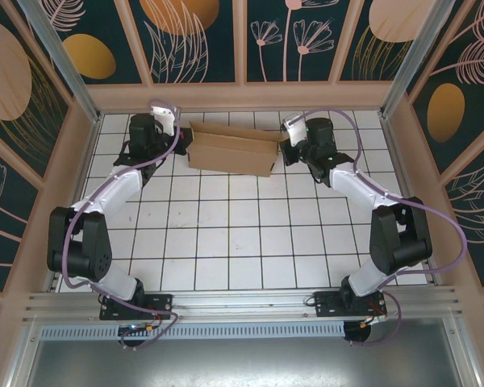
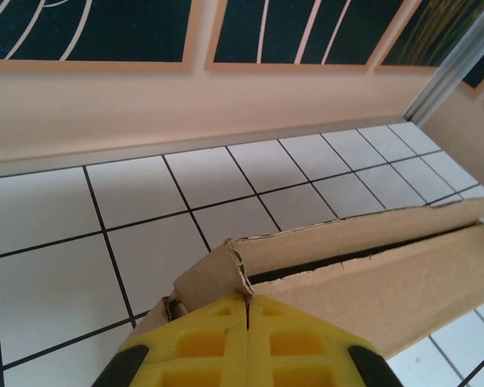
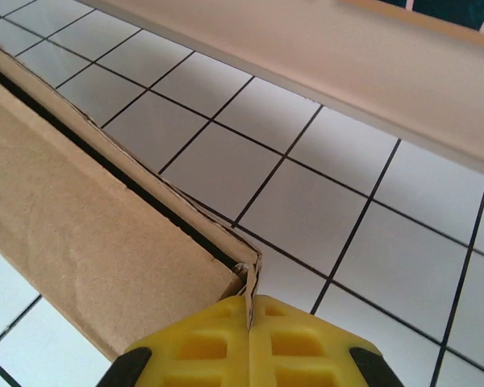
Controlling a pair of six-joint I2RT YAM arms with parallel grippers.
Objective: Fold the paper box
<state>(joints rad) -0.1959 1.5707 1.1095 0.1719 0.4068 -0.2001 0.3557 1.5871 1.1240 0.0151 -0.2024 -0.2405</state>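
The paper box [image 1: 232, 150] is a brown cardboard mailer held up over the far middle of the tiled floor, mostly folded up, with a dark gap along its top edge. My left gripper [image 1: 182, 145] is at its left end. In the left wrist view the yellow fingers [image 2: 218, 343] press together on the torn corner flap of the paper box [image 2: 371, 274]. My right gripper [image 1: 285, 150] is at the right end. In the right wrist view its yellow fingers [image 3: 294, 347] are shut on the corner flap of the paper box [image 3: 81, 234].
The beige back wall [image 1: 242, 95] runs close behind the box. Side walls [image 1: 52, 185] fence the white tiled floor [image 1: 242, 234] left and right. Purple cables trail along both arms.
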